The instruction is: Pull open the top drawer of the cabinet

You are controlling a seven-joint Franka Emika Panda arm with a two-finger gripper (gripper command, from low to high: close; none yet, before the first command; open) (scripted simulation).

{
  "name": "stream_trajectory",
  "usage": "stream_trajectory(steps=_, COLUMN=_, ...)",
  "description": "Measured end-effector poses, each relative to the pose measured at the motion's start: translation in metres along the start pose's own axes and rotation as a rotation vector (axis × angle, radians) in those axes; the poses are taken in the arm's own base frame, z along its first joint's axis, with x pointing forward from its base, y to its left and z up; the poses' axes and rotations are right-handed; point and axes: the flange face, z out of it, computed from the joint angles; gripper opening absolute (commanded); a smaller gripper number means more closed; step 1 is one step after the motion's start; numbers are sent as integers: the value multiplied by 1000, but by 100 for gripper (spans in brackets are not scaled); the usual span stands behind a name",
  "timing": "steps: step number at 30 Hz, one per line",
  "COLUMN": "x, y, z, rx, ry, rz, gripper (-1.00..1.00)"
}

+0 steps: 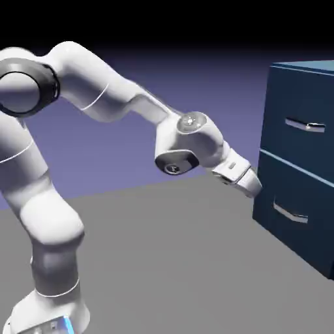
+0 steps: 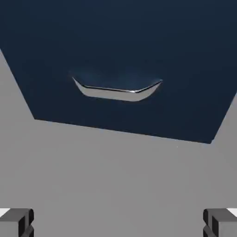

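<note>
The jaws stand wide apart with nothing between them; in the hand view the two grey fingertips sit at the far bottom corners, and only bare grey table lies in the gap. The gripper hangs above the table, angled down toward the cabinet and just short of its near edge, level with the seam between the two drawers; whether it touches the front I cannot tell from the exterior view, though the hand view shows open table between the tips and the dark blue face. Ahead of the tips in the hand view a navy drawer front fills the upper part of the picture, bearing a thin silver bar handle bowed at its ends; its lower edge meets the table, so it looks to be the lower drawer. In the exterior view the top drawer sits flush in the cabinet, shut, above and to the right of the gripper; its silver handle is well clear of the fingers. The lower drawer below it is also flush, its handle lying lower than the gripper. Behind the gripper the white wrist bends down from a long forearm; the arm rises from the lower left, its base on the table.
</note>
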Motion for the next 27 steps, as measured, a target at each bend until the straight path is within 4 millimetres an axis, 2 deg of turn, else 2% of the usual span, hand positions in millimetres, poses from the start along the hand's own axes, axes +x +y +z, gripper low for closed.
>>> stream_trajectory(steps=15, x=20, y=37, z=60, rx=17, ry=-17, rz=-149, gripper=0)
stream_trajectory(steps=27, x=36, y=46, z=90, rx=6, ry=83, rz=-346, gripper=0)
